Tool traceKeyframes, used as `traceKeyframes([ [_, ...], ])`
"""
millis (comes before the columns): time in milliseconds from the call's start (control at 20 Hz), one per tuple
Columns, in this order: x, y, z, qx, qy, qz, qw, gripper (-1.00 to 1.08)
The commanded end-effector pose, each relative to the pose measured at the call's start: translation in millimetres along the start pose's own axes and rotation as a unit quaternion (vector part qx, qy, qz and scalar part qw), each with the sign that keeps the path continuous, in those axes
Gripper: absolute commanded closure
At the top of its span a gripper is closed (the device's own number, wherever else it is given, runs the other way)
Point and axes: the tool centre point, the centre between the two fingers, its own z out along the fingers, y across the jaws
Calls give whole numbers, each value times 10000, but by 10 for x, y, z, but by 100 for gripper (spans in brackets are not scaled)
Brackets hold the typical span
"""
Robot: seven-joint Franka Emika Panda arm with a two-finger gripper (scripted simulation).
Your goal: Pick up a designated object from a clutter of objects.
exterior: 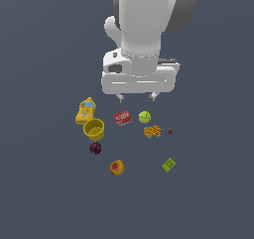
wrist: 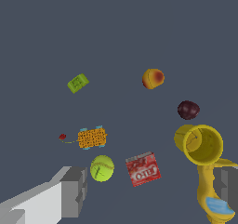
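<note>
Two fingers of the gripper (exterior: 136,97) stand spread apart, holding nothing, above the clutter. Red box (exterior: 122,118) lies flat on the floor between yellow cup (exterior: 94,129) and green ball (exterior: 144,117), touching neither

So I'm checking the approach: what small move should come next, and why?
Probably descend straight toward the red box: the open gripper hangs above it, and in the wrist view the box lies between the fingers, clear of the green ball.
</note>
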Motion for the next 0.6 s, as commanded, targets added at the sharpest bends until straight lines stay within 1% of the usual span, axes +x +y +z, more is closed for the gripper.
traceKeyframes([
  [0,-11,-1,59,17,-8,103,9999,-92],
  [300,-61,7,303,84,-30,584,9983,-92],
  [550,-146,26,609,151,-62,1212,9925,-92],
])
